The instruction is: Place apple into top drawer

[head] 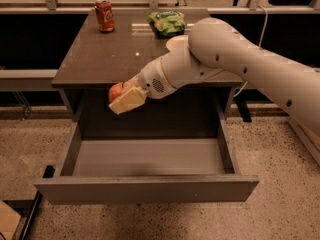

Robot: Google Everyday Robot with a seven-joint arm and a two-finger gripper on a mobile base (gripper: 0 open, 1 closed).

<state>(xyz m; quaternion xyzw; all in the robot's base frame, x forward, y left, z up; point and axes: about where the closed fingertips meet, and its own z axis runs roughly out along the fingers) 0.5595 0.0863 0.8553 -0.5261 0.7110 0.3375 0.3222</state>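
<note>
The red apple is held between the fingers of my gripper, which is shut on it. The gripper hangs in front of the table's front edge, above the back left part of the open top drawer. The drawer is pulled out wide, with a grey inside and a plain front panel. The white arm reaches in from the right across the tabletop.
A red soda can stands at the back left of the brown table. A green bag and a white bowl lie at the back middle. Speckled floor surrounds the drawer.
</note>
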